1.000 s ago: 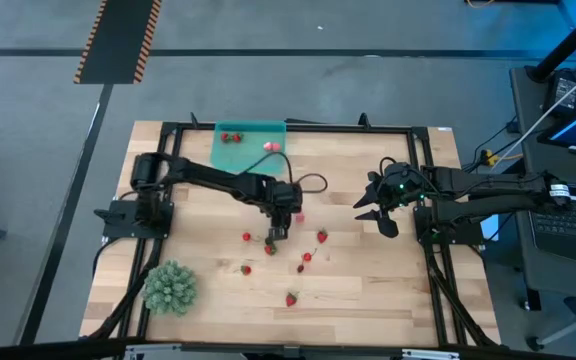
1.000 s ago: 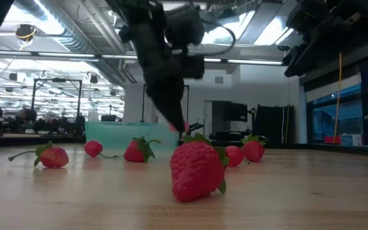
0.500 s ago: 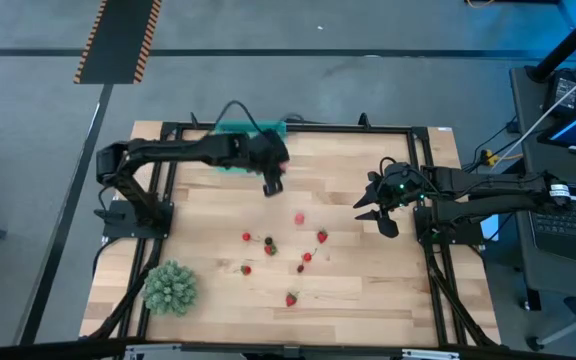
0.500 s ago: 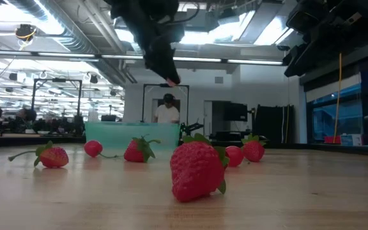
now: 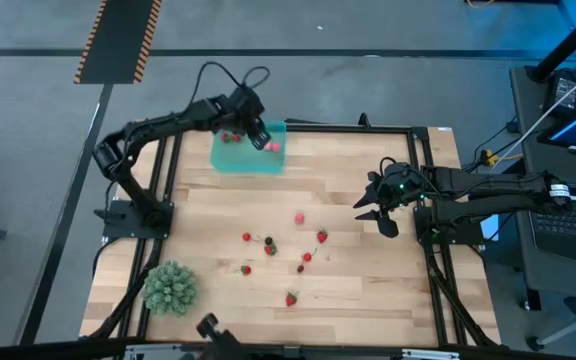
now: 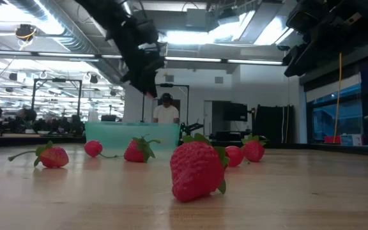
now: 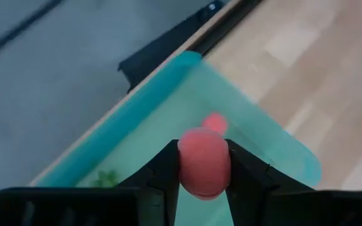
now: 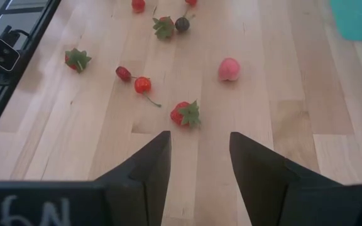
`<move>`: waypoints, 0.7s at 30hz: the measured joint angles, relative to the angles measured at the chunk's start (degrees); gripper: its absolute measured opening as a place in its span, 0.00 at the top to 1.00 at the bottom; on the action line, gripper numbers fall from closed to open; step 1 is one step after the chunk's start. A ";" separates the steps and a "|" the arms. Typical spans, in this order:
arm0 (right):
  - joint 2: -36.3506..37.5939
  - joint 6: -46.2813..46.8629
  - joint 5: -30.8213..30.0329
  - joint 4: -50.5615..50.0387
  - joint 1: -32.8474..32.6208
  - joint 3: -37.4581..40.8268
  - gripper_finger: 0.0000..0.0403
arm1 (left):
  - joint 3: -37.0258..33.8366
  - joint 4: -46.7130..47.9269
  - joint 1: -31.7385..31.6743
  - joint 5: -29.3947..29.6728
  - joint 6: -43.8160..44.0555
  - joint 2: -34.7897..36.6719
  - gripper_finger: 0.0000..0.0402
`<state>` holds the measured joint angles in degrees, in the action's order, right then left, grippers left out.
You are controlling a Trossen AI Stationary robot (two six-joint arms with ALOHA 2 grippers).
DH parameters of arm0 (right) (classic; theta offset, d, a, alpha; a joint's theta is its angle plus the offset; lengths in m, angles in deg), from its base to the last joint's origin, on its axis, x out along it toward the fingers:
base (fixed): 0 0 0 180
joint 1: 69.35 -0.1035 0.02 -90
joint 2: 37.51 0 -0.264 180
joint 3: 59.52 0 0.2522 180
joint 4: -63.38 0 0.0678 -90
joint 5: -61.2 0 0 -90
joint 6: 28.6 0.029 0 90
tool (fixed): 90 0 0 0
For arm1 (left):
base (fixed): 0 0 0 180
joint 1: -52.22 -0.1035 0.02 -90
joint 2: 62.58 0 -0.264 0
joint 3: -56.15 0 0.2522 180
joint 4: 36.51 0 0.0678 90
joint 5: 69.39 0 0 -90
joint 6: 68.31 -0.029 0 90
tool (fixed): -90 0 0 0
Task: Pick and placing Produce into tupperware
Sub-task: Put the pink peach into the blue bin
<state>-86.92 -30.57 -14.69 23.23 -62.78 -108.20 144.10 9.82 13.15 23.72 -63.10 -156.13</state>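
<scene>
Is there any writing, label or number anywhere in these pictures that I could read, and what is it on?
"6N", as far as it reads: pale handwritten marks on the right gripper, on its dark body nearest the camera in the right wrist view; the marks are cut off at the picture's edge, so the reading is unsure.
No other writing shows: none on the tupperware, the table or the left gripper.

The wooden counter [image 5: 368, 290] is left bare at its right side; its middle is cluttered by small scattered red fruits [image 5: 306, 257], its near-left corner by a spiky green ball [image 5: 170, 287].
</scene>
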 joint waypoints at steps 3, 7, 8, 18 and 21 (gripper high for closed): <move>0.00 -0.01 -0.02 0.01 -0.02 0.00 0.59 | 0.17 -0.77 -2.47 -2.24 1.01 -1.52 0.78; 0.00 -0.01 -0.04 0.00 -0.02 0.00 0.59 | 0.05 -0.26 -3.82 -2.92 2.16 -5.10 0.76; 0.00 -0.01 -0.04 0.00 0.00 0.00 0.59 | 0.07 -0.22 -3.87 -2.92 2.23 -6.21 0.76; 0.00 -0.01 -0.04 0.00 -0.01 0.00 0.59 | 0.04 -2.33 -3.83 -2.88 3.27 -16.30 0.77; 0.00 -0.01 -0.06 0.00 0.00 0.00 0.59 | 0.04 -2.92 -3.83 -2.99 3.25 -17.02 0.76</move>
<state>-86.92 -30.58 -14.75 23.23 -62.79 -108.20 144.15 6.90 9.33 20.73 -59.84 -173.15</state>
